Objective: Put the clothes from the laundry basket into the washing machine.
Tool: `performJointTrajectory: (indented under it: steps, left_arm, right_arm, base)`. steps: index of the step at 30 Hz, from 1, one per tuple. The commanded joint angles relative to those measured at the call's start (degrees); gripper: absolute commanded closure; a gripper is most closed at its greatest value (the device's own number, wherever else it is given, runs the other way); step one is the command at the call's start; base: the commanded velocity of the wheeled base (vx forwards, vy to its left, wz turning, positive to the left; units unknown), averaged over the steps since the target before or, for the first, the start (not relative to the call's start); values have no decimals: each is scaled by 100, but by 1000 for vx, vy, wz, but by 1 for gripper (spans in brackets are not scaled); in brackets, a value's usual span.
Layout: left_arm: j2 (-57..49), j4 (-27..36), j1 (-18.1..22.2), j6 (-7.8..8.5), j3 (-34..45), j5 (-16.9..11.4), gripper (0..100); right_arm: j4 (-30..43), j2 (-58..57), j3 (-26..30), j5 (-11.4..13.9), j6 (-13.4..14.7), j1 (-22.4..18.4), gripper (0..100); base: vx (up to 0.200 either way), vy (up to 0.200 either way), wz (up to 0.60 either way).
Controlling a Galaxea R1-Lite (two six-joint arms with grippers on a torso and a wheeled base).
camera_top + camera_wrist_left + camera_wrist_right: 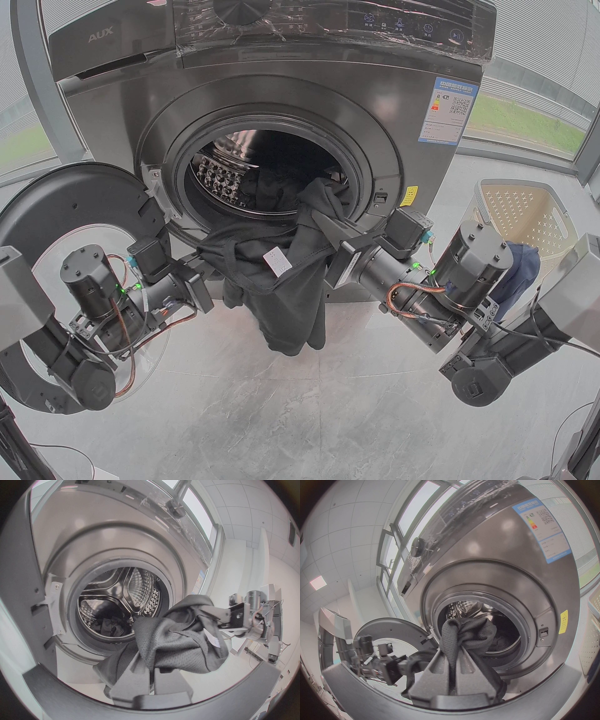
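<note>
While left gripper and right gripper pinch black garment, jaws closed

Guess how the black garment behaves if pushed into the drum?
Probably floppy: the garment sags between the left end effector and right end effector. Likely light, thin mesh. May slide back out; much hangs outside the drum.

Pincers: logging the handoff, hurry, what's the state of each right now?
Left pincer: closed on the black mesh fabric garment.
Right pincer: closed on the same garment.
</note>
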Motion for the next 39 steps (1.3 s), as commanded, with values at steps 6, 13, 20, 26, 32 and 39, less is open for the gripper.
performJointTrajectory:
  steps: [6,13,20,26,32,39]
  left_arm:
    - [-332,6,-120,89,740,-10,100]
    - [248,-3,-94,62,406,43,0]
    - [714,-3,-85,89,213,17,0]
    - [1109,-12,-129,124,46,-1,0]
    - [1320,-12,-225,212,37,-53,0]
    - [1619,-12,-269,326,-200,-282,0]
  right_arm:
    - [-13,-8,110,-85,13,-50,100]
    - [-30,-17,58,-76,4,64,100]
    - [-21,-17,40,-76,-5,223,100]
    - [-39,-26,49,-76,-5,214,100]
    - [-39,-26,49,-76,-14,196,100]
    - [-30,-17,49,-76,-14,205,100]
  base:
    - [0,0,0]
    - [0,0,0]
    - [0,0,0]
    - [0,0,0]
    - [0,0,0]
    - [0,0,0]
